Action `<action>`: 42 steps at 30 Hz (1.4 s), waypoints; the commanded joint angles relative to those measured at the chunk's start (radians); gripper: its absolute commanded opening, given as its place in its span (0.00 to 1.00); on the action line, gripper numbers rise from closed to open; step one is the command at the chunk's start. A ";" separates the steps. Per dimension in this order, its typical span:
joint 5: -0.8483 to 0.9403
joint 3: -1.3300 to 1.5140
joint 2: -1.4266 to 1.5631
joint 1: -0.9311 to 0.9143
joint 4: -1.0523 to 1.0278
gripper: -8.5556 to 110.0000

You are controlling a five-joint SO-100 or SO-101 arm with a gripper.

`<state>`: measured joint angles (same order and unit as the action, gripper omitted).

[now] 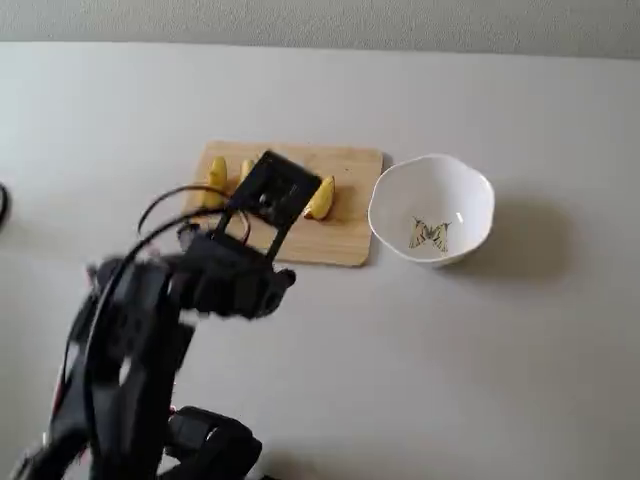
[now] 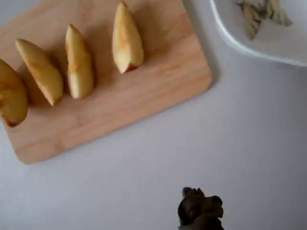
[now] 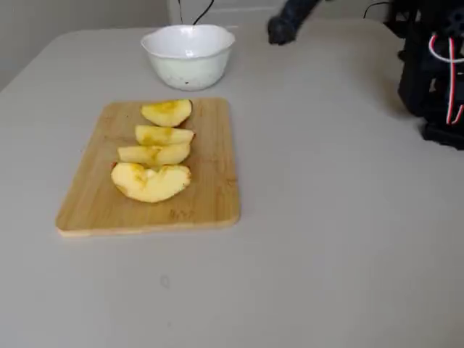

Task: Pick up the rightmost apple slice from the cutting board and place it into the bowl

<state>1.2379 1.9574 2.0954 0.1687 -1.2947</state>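
Gripper (image 2: 200, 211) tips poked in at the near edge of the wrist view, holding nothing, and I could not tell how wide they were. Far and left of them, the rightmost apple slice (image 2: 126, 40) lay on the cutting board (image 2: 144, 103), its long side pointing near to far. Farther right sat the bowl (image 2: 268, 45) on the plain pale table (image 2: 144, 191), with open space between.

Black arm raised and outstretched, claw (image 3: 281, 30) aloft, its opening indiscernible.
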 commanded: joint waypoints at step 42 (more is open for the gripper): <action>0.066 -1.856 -1.635 -0.087 -0.453 0.41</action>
<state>1.3023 0.1519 0.4541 0.0828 -1.7687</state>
